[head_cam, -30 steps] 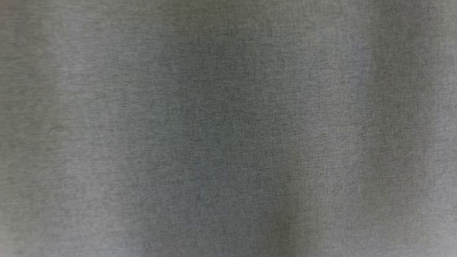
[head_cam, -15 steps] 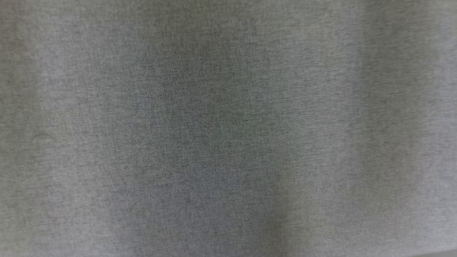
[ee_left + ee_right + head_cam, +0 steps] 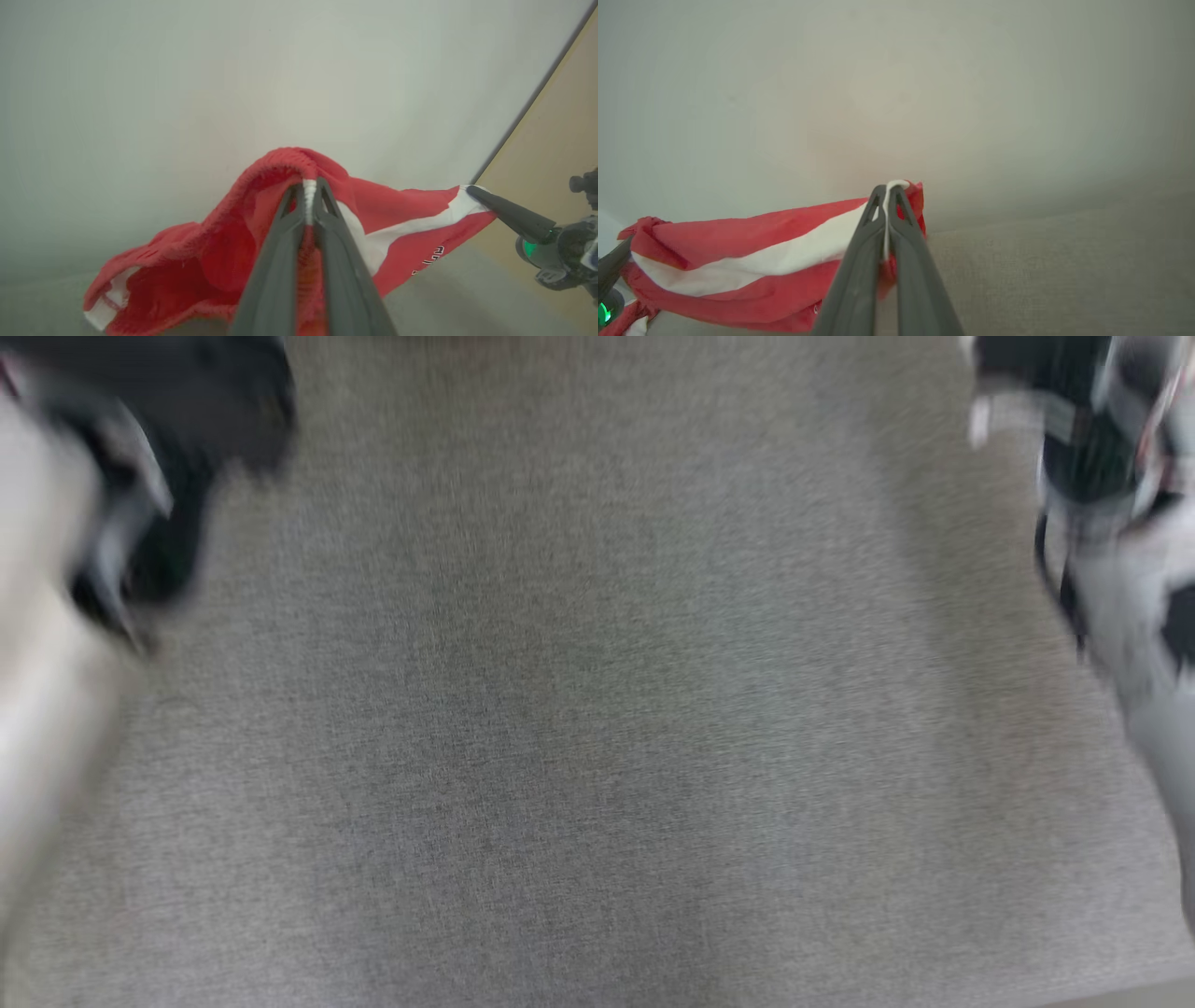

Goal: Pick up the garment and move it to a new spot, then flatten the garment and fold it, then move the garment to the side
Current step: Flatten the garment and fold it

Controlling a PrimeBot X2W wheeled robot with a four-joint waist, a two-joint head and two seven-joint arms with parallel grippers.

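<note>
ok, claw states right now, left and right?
Left claw: shut on the red garment, at its ribbed edge.
Right claw: shut on the red garment, at the white stripe.

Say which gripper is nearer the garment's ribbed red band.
Left. The fingers of the left gripper are shut on the garment at the ribbed band; the right gripper pinches the white stripe at the far corner.

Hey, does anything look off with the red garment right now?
Nothing damaged. The garment hangs stretched between the fingers of the left gripper and the right gripper, bunched and open at the left end, not yet flat.
</note>
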